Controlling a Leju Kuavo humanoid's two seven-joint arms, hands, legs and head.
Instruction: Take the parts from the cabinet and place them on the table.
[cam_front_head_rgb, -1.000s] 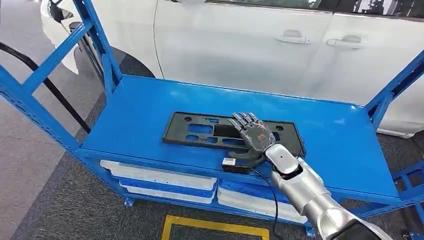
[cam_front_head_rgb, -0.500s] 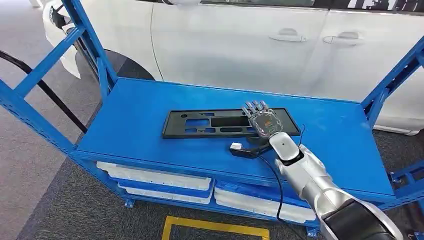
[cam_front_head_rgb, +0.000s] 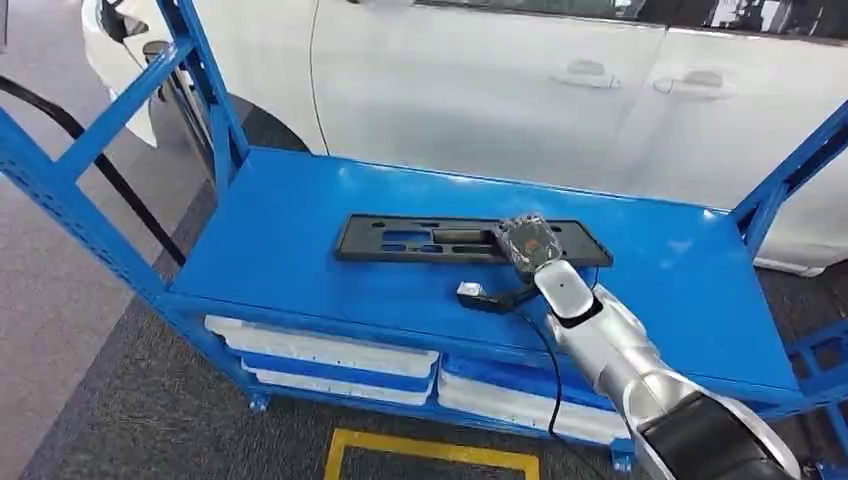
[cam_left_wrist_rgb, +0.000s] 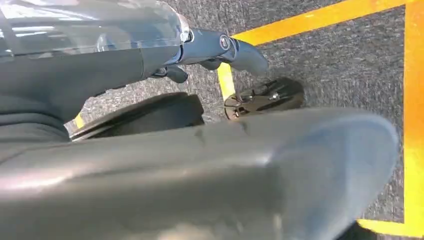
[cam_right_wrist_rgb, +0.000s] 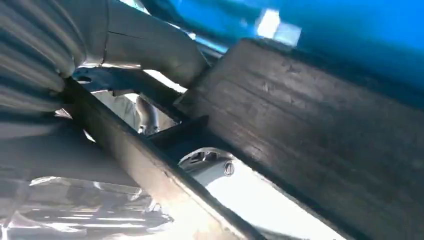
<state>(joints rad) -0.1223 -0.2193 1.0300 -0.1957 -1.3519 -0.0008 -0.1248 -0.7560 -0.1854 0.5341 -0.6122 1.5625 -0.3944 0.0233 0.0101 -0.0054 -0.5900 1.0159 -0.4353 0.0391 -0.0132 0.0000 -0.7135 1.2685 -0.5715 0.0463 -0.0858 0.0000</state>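
Observation:
A long flat black part (cam_front_head_rgb: 420, 240) with several cut-outs lies on the top shelf of the blue cabinet (cam_front_head_rgb: 290, 240). My right hand (cam_front_head_rgb: 527, 243) grips the part near its right end, fingers curled over the top. The part looks tilted, its near edge raised off the shelf. In the right wrist view the thick grey thumb (cam_right_wrist_rgb: 150, 45) presses against the part's dark underside (cam_right_wrist_rgb: 310, 130). My left hand (cam_left_wrist_rgb: 235, 50) hangs over the floor, its dark fingers apart and holding nothing.
Blue uprights (cam_front_head_rgb: 205, 90) stand at the cabinet's left end and another (cam_front_head_rgb: 790, 170) at its right. A white car (cam_front_head_rgb: 500, 90) is parked right behind. White bins (cam_front_head_rgb: 320, 360) fill the lower shelf. Yellow floor tape (cam_front_head_rgb: 430, 455) marks the grey carpet.
My right hand went from lying flat on the part with straight fingers to curling around it. The part now appears tipped up at its near edge.

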